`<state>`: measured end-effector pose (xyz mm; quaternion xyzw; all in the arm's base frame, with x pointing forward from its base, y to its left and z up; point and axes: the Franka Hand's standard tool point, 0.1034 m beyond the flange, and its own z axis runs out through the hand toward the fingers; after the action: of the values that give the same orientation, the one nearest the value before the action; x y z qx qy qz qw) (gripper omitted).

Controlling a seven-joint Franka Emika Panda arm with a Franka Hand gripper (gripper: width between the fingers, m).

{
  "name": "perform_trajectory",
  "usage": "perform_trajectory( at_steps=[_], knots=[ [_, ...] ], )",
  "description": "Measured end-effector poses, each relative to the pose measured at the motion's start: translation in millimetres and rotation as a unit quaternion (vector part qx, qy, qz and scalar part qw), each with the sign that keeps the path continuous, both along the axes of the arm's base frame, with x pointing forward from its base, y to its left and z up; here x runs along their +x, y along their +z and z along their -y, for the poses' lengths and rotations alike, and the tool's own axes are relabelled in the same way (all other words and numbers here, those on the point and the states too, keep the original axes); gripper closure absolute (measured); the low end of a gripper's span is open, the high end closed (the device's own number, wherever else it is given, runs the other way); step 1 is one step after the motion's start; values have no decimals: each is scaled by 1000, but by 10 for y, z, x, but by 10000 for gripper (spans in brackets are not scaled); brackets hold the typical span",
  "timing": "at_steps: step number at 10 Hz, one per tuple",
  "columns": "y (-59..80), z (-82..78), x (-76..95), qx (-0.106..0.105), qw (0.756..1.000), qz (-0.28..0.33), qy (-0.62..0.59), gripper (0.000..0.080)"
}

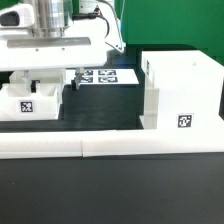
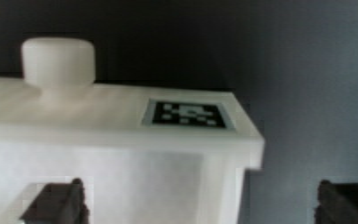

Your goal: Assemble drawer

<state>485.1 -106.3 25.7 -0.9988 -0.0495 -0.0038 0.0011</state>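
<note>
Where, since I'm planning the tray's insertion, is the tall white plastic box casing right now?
The tall white plastic box casing stands at the exterior view's right, just behind the long low white bar, right of the marker board.

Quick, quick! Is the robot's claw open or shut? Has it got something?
Gripper: open, fingers wide apart, holding nothing. The tray sits by it, not gripped.

Black table [image 1: 100,112] | box casing [image 1: 180,90] — exterior view's right | tray [image 1: 28,100] — exterior view's left | marker board [image 1: 105,75] between | white bar [image 1: 110,148] in front
</note>
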Motion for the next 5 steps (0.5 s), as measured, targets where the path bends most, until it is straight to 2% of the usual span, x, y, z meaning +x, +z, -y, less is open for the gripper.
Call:
perform_trajectory(
  at_steps=[3,5],
  knots=[
    [-154,-15,-14,-6,1000,0,4,150],
    [-186,-28,-30,-9,1000,2,4,150]
  ],
)
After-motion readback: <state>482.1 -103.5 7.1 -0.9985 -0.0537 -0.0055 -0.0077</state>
